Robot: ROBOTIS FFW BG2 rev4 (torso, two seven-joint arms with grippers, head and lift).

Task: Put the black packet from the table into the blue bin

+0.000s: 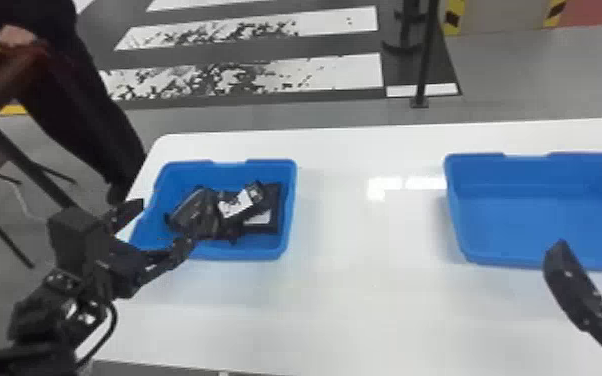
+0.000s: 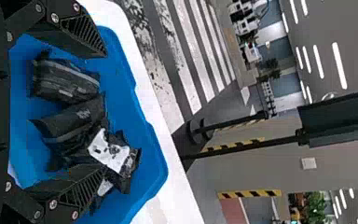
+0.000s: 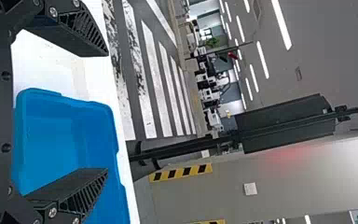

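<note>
Where packets (image 1: 237,204) lie, one bin (image 1: 289,212) encloses them; another (image 1: 457,215) stands apart.

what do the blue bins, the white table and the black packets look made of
The left bin and right bin look like moulded plastic, smooth with rounded corners. The table seems laminate or coated board, glossy enough to mirror lights. The black packets look like plastic film, possibly foil-lined, creased with a soft sheen.

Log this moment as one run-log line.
left gripper: open, empty, at blue plastic bin | black packets: inside that bin | right gripper: open, empty, near matching blue bin
</note>
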